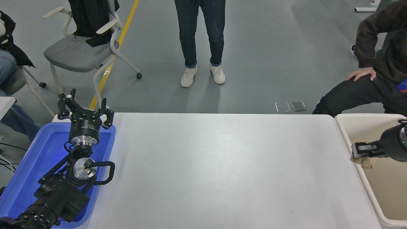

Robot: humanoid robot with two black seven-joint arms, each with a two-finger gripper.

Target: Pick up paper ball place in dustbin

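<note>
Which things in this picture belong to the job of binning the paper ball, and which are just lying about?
Belongs to the job:
- paper ball, held in the right hand
- dustbin

Just about:
- blue tray under the parked left hand
- grey chair
- table
- people at the far side

The white rectangular bench [216,165] has a shallow bright blue plastic tray [28,165] at its left edge and the large cream-beige plastic dustbin [386,187] at its right edge. The left pincer [85,109] sits over the tray's far end. The right pincer [358,152] is above the dustbin's left rim, with the tan wrinkled paper ball [365,162] just under it, over the bin's inside.
</note>
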